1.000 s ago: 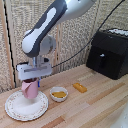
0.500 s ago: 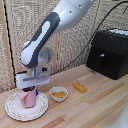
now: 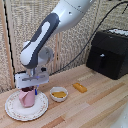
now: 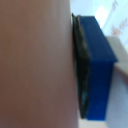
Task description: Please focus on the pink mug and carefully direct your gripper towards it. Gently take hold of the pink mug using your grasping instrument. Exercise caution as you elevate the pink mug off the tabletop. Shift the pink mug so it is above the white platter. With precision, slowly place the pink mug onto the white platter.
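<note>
The pink mug [image 3: 27, 97] stands upright on the white platter [image 3: 15, 111] at the exterior view's left. My gripper [image 3: 31, 90] reaches down onto the mug's rim, its white hand just above it, fingers shut on the mug wall. In the wrist view the pink mug [image 4: 35, 65] fills most of the picture, with a blue fingertip pad [image 4: 97, 70] pressed flat against it. The second finger is hidden.
A small white bowl [image 3: 59, 93] with yellow contents sits just beside the platter. An orange block [image 3: 79, 87] lies on the wooden table further toward the exterior view's right. A black box [image 3: 109, 52] stands at the back right.
The gripper has lowered the pink mug from just above the platter until it rests on the platter. The arm has dropped a little with it.
</note>
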Controlling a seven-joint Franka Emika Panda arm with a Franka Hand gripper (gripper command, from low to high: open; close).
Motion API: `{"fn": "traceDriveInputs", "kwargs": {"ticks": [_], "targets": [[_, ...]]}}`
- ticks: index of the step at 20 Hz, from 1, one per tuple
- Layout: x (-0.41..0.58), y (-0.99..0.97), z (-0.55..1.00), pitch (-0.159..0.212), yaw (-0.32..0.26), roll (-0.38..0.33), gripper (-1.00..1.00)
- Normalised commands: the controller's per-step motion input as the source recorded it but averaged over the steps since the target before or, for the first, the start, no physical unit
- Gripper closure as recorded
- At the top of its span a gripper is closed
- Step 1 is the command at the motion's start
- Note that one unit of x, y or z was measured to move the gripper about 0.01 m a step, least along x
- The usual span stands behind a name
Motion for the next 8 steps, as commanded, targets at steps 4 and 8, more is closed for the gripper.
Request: {"fn": "traceDriveInputs", "kwargs": {"ticks": [4, 8], "targets": [[0.094, -0.05, 0.65, 0.094, 0.010, 0.008, -1.00], [0.192, -0.03, 0.52, 0.046, 0.054, 0.012, -1.00]]}}
